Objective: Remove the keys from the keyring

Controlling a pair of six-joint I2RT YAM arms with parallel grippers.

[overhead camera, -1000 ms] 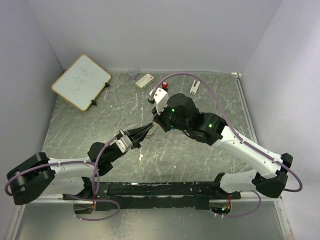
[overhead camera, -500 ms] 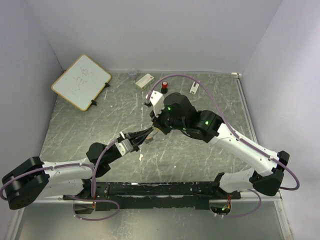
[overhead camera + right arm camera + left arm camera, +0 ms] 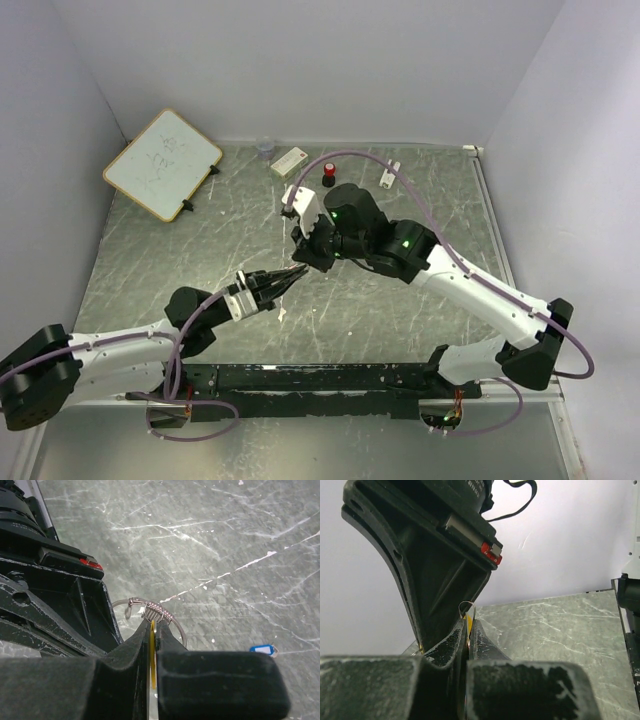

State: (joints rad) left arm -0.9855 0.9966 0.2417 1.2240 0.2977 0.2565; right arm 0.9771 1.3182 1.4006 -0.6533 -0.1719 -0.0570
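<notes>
My right gripper (image 3: 300, 258) is shut on the orange-yellow head of a key (image 3: 152, 640), seen edge-on between its fingers. The thin silvery keyring (image 3: 172, 620), with a beaded coil, sits right at its fingertips above the table. My left gripper (image 3: 290, 273) meets it tip to tip. Its jaws are pressed together on the ring's wire (image 3: 468, 608), with yellow showing between the tips. A blue-headed key (image 3: 262, 650) lies loose on the table below. Plain metal keys are not visible.
A whiteboard (image 3: 162, 163) leans at the back left. A small clear cup (image 3: 265, 149), a white box (image 3: 289, 161), a red-capped black bottle (image 3: 328, 180) and a white stick (image 3: 389, 175) stand along the back. A pale scrap (image 3: 283, 314) lies near the left wrist.
Both grippers, still joined at the ring, have shifted left and toward the near edge. The left arm has drawn back, and the right wrist has uncovered the red-capped bottle.
</notes>
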